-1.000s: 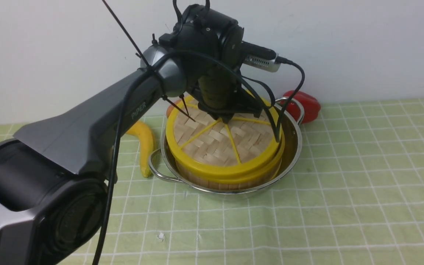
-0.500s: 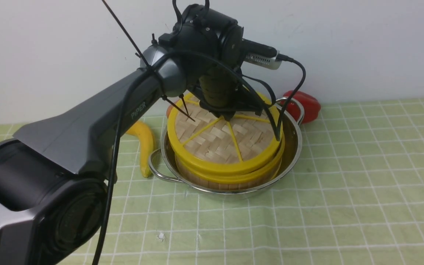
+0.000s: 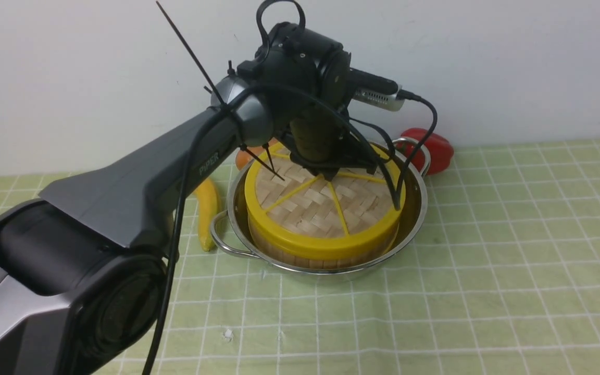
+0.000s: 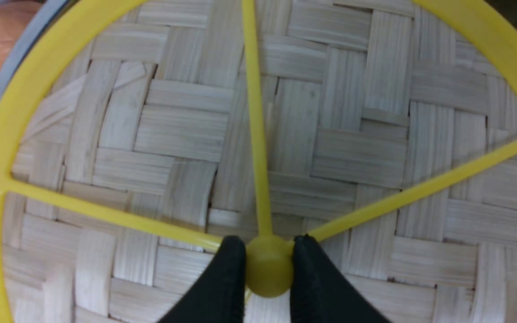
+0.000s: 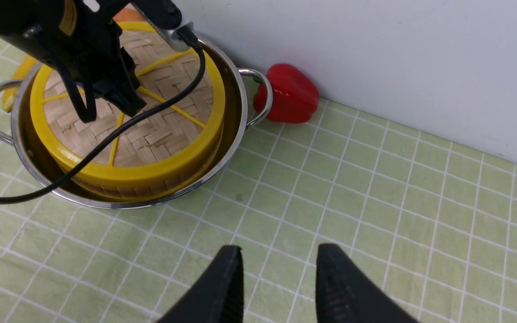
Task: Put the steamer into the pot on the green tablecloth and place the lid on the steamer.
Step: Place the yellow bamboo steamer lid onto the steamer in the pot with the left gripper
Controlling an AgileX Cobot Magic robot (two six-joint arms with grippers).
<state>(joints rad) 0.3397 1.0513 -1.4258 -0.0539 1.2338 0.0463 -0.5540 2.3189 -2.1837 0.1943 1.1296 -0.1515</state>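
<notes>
The steel pot [image 3: 415, 208] stands on the green tablecloth [image 3: 487, 260]. The steamer [image 3: 300, 259] sits inside it; only its bamboo side wall shows under the yellow rim. The woven lid [image 3: 326, 208] lies flat on top of the steamer and hides its contents. My left gripper [image 3: 329, 174] is shut on the lid's yellow centre knob [image 4: 267, 269], a black finger on each side of it. My right gripper [image 5: 278, 269] is open and empty above bare cloth, to the right of the pot [image 5: 237, 116]. The lid [image 5: 151, 134] also shows in the right wrist view.
A banana [image 3: 207, 205] lies left of the pot. A red pepper [image 3: 435, 148] sits behind the pot's right handle by the white wall. An orange object [image 3: 241, 156] peeks out behind the pot. The left arm's cables hang over the lid.
The lid has shifted slightly right and come down from a raised, offset position to rest level on the steamer's rim. The left gripper still holds the knob.
</notes>
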